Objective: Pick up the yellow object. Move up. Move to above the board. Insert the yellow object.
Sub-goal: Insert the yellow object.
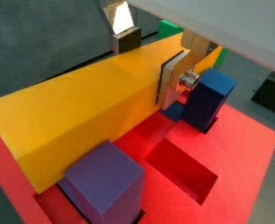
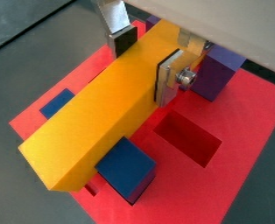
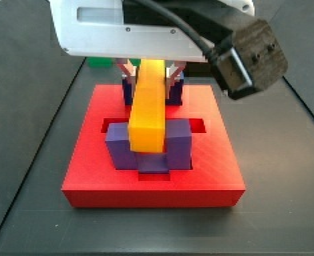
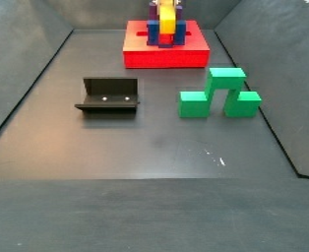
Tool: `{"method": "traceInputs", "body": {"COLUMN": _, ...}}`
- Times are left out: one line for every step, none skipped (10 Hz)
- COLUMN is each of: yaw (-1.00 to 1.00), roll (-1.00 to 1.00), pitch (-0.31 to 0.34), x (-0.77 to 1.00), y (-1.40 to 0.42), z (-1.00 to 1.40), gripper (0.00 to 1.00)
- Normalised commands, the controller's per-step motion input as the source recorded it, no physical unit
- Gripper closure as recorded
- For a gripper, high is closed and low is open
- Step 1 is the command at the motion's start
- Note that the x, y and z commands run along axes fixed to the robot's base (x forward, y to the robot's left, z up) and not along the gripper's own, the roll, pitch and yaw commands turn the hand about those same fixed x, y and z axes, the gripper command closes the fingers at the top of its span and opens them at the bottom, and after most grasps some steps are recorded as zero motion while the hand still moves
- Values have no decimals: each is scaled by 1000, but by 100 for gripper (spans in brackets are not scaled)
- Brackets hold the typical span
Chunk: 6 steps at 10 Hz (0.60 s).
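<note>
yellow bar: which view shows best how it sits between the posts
A side view: the yellow bar runs lengthwise between the purple posts over the board. Both wrist views show it close, clamped in the hand. In a side view it is tiny.

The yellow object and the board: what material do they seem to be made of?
The yellow object, held between the gripper fingers above the board, looks like matte plastic: flat even colour, sharp edges, no grain. The board looks the same, red and dull, though neither can be confirmed.
</note>
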Motion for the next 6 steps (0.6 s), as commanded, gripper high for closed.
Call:
{"method": "traceInputs", "body": {"yaw": 0, "roll": 391, "pitch": 120, "x": 80, "y": -146, "z": -114, "gripper": 100}}
{"method": "traceInputs", "body": {"yaw": 0, "roll": 291, "pitch": 116, "x": 160, "y": -91, "z": -106, "gripper": 100}}
{"method": "traceInputs", "body": {"yaw": 0, "roll": 241, "pitch": 103, "x": 189, "y": -83, "z": -89, "gripper": 100}}
{"method": "traceInputs", "body": {"yaw": 0, "roll": 207, "pitch": 84, "x": 177, "y": -74, "z": -86, "gripper": 100}}
{"method": "traceInputs", "body": {"yaw": 0, "roll": 180, "pitch": 67, "x": 183, "y": -34, "z": -111, "gripper": 100}}
{"method": "traceInputs", "body": {"yaw": 9, "roll": 211, "pitch": 79, "x": 183, "y": -31, "z": -80, "gripper": 100}}
